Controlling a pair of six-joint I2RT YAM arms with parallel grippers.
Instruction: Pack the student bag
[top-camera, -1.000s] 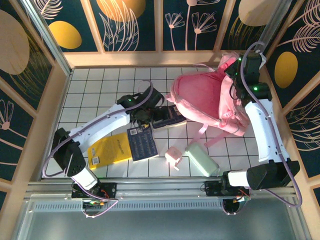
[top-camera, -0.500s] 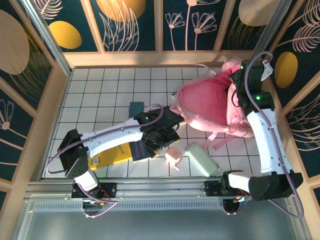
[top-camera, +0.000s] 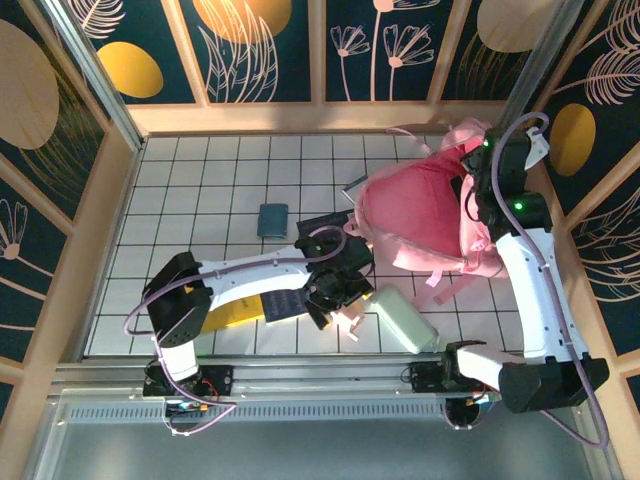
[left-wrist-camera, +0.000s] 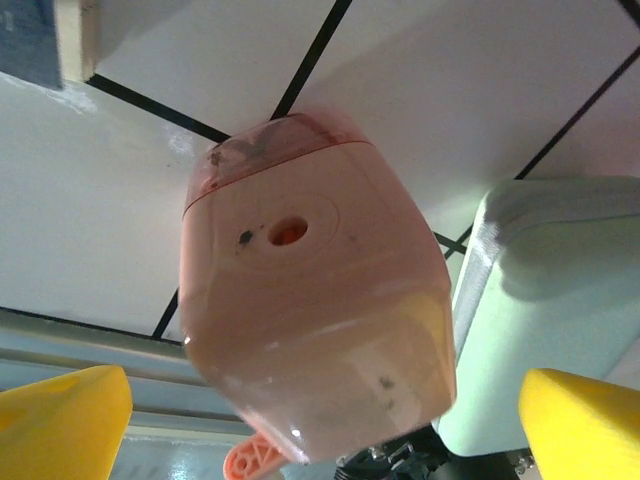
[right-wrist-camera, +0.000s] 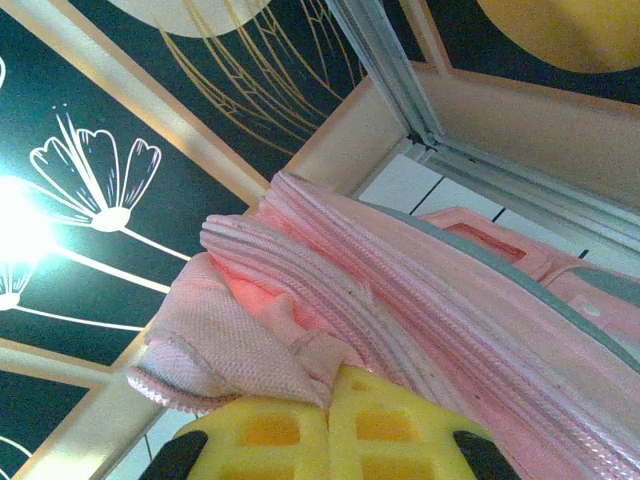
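Presently my left gripper (left-wrist-camera: 320, 425), spread, is hovering over the pink box (left-wrist-camera: 310, 290); closing is risking snagging the mint case (left-wrist-camera: 545, 300) alongside; my right gripper (right-wrist-camera: 328, 435) is clamping the student bag (right-wrist-camera: 430, 310).

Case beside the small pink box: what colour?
The case is pale mint green; top external view shows it best.

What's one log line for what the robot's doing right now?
left claw: open over pink pencil sharpener | right claw: shut on student bag | mint green case: beside sharpener, outside bag

Tiled table (top-camera: 200, 190): student bag (top-camera: 415, 215), mint case (top-camera: 402, 320), pink box (left-wrist-camera: 310, 330)
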